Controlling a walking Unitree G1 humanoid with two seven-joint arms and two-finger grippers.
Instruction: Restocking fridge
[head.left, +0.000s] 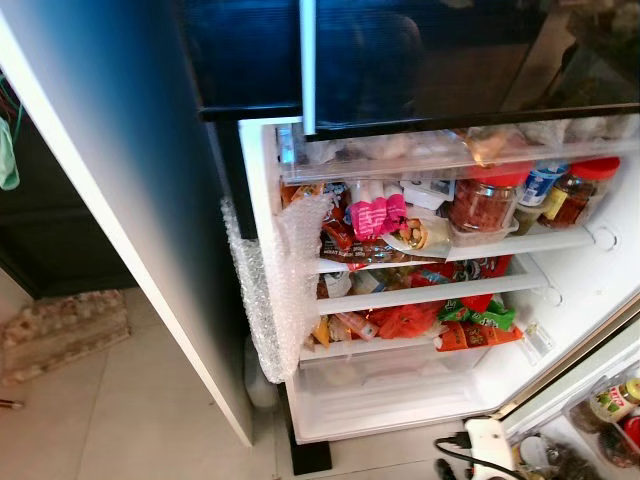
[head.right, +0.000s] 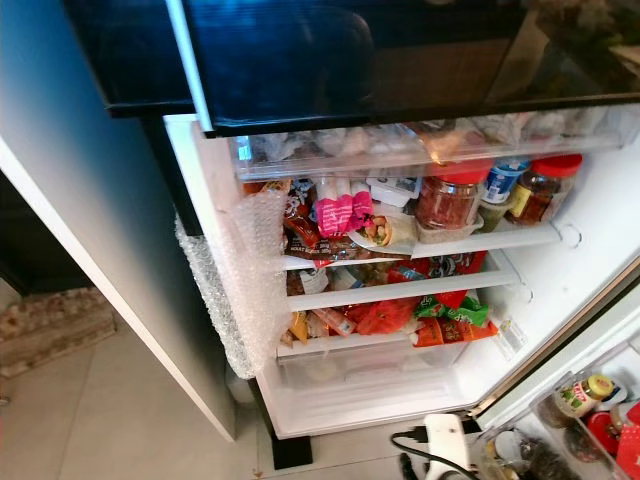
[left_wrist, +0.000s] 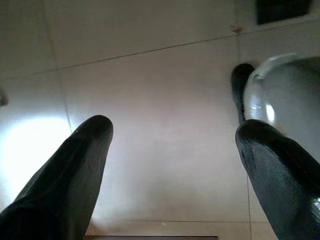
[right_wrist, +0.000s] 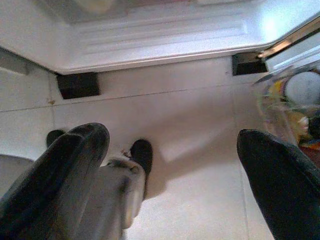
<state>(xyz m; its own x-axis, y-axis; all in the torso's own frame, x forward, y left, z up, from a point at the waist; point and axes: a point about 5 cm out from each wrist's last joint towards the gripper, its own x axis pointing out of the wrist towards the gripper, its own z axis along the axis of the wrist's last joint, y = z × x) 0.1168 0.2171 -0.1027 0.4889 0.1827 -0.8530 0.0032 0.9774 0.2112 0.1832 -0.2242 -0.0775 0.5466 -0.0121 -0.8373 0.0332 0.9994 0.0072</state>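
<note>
The fridge (head.left: 400, 400) stands open before me. Its shelves are packed: red-lidded jars (head.left: 485, 200) and a pink packet (head.left: 377, 215) on the upper shelf, red and green packets (head.left: 470, 325) lower down, and a pale drawer at the bottom. My left gripper (left_wrist: 175, 145) hangs open over bare floor tiles with nothing between its fingers. In the right wrist view my right gripper (right_wrist: 172, 145) is open too, low above the floor in front of the fridge base (right_wrist: 165, 35).
Bubble wrap (head.left: 280, 290) hangs along the fridge's left wall. The open door swings out at right. A door shelf (head.left: 610, 410) with jars is at lower right, and the white piece with a black cable is part of my right arm. A rug (head.left: 60, 330) lies far left.
</note>
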